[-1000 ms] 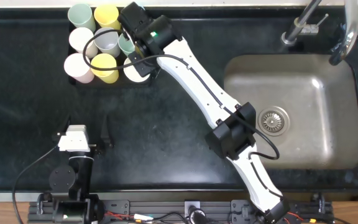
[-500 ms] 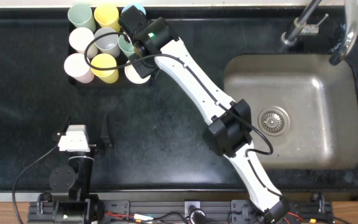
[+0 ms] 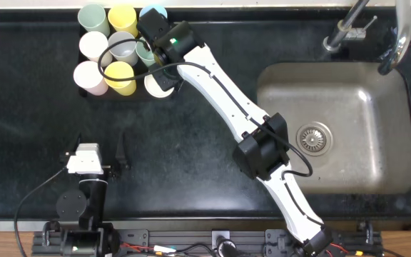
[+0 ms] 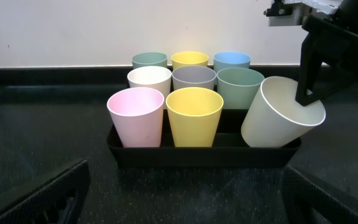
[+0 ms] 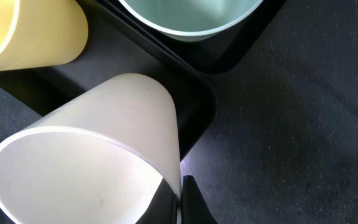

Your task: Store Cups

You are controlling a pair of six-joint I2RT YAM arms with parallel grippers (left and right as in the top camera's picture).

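Note:
A black tray [image 4: 204,155] at the counter's back left holds several upright cups, among them a pink cup [image 4: 135,115] and a yellow cup [image 4: 194,115] in its front row. A white cup [image 4: 281,115] leans tilted at the tray's front right corner, its base down in the tray. My right gripper [image 5: 180,199] is shut on the white cup [image 5: 98,155] at its rim, and it shows from above over that corner [image 3: 164,68]. My left gripper [image 4: 185,208] stands open well in front of the tray, down near its own base [image 3: 100,151].
A steel sink [image 3: 334,128] with a tap [image 3: 348,28] fills the counter's right side. A mint green cup [image 5: 191,15] stands just behind the tilted one. Dark bare counter [image 3: 177,157] lies between the tray and the arms' bases.
The right wrist has shifted a little, uncovering a blue cup at the tray's back. The white cup has barely moved. The left arm is still.

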